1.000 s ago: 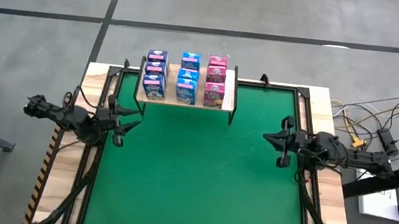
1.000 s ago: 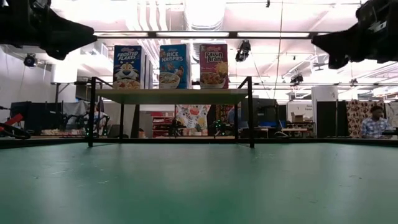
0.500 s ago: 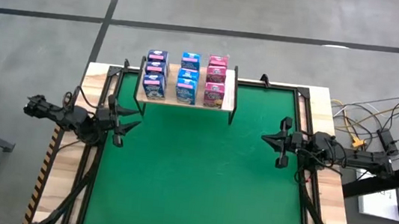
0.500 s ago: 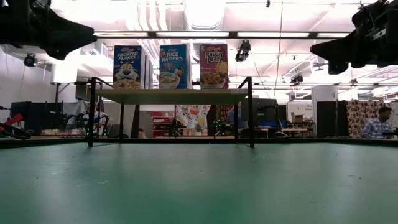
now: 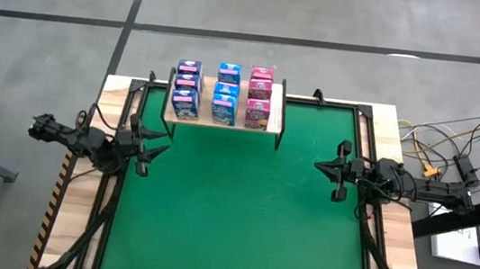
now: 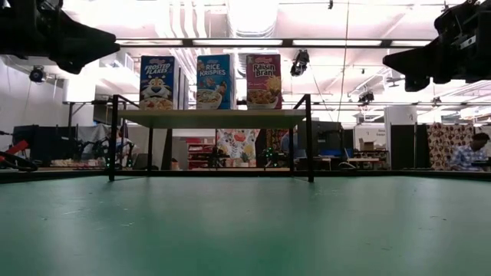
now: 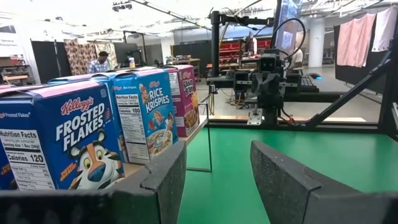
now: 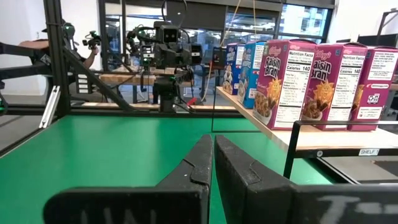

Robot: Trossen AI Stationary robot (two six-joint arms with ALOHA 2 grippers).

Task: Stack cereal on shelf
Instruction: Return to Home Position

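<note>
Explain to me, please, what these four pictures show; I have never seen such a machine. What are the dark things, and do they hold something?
This is a robot with two dark arms. One picture looks straight down: the left gripper and the right gripper hover at the sides of the green mat. Another looks level across the mat from its own height. The last two come from cameras on each wrist. At the far edge stands a wooden shelf carrying cereal boxes in three rows: Frosted Flakes, Rice Krispies, Raisin Bran. Nothing is held: the left fingers are apart, the right fingers pressed together.
</note>
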